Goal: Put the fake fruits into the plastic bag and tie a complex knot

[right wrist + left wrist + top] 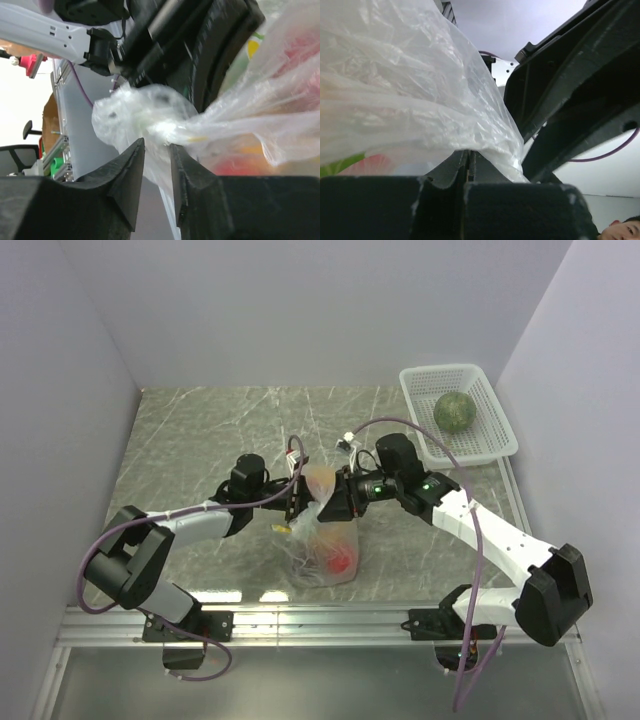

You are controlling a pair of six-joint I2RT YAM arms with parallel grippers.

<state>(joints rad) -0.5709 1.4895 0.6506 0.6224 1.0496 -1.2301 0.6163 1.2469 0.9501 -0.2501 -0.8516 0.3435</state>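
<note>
The clear plastic bag (322, 545) stands on the table's middle with its top gathered up between my two grippers. A red fruit (341, 560) and orange-yellow pieces show through its film. My left gripper (297, 502) is shut on the bag's film (410, 90), pinched at its tips (469, 152). My right gripper (332, 502) faces it from the right; its jaws (156, 144) stand slightly apart, just under the bag's twisted neck (150, 120), with thin film hanging between them. The green melon (455, 412) lies in the white basket, outside the bag.
The white lattice basket (500, 430) stands at the back right corner against the wall. Purple cables loop over both arms. White walls close in the left, back and right sides. A metal rail runs along the near edge (300, 620).
</note>
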